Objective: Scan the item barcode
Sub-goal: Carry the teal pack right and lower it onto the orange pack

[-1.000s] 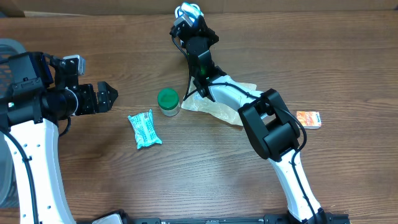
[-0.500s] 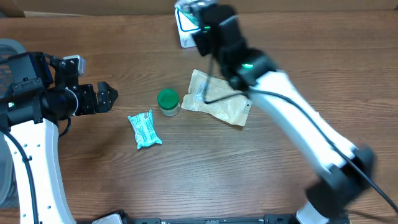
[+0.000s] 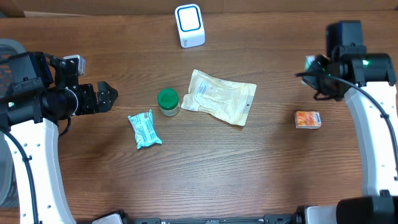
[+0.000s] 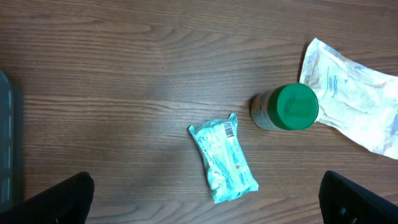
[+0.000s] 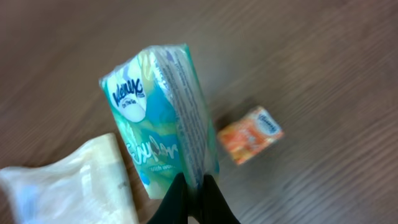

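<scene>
Since the scanner (image 3: 189, 25) needs the barcode, my right end effector (image 5: 194, 186) pinches the Kleenex pack (image 5: 155, 118); left end effector (image 3: 107, 96) open.

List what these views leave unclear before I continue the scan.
- Barcode on the teal-and-white plastic tissue pack in the right gripper: not visible in right wrist view; overhead, the gripper mostly hides it.
- Small orange carton: print too small overhead, blurred in right wrist view.
- Grey curved object: cut off by overhead's left edge.
</scene>
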`<state>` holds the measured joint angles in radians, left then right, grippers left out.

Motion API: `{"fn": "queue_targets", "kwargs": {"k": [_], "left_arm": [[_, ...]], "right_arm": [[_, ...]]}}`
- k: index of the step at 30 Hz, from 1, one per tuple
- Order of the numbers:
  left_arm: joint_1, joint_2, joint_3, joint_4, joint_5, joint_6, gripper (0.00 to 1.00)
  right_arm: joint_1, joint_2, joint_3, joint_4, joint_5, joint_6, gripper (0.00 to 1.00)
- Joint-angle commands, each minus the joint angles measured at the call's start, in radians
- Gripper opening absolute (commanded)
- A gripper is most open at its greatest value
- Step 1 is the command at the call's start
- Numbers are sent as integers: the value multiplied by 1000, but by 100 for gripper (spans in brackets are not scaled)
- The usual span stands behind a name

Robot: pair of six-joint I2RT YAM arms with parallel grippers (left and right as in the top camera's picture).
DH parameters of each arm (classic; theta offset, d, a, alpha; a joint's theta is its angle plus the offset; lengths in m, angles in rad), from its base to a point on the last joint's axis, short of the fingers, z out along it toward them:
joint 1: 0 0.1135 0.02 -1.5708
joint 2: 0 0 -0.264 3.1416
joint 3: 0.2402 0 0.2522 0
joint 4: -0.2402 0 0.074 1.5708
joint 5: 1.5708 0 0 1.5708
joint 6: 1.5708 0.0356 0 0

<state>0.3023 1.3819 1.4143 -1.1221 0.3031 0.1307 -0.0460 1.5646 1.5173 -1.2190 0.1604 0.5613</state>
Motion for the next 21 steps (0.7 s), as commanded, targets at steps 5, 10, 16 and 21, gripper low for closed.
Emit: {"fn": "queue_targets", "kwargs": {"k": [5, 10, 16, 21], "left_arm": [[-4, -1, 6, 1, 1, 14, 100], [-4, -1, 6, 0, 1, 15, 100], [-3, -1, 6, 1, 1, 14, 100], [-4, -1, 6, 0, 1, 15, 100]], "right_arm": [[-121, 8, -325, 201, -163, 38, 4], [-135, 8, -439, 300, -183, 65, 4], [-135, 8, -552, 396, -192, 116, 4], [-135, 8, -599, 447, -177, 136, 4]]}}
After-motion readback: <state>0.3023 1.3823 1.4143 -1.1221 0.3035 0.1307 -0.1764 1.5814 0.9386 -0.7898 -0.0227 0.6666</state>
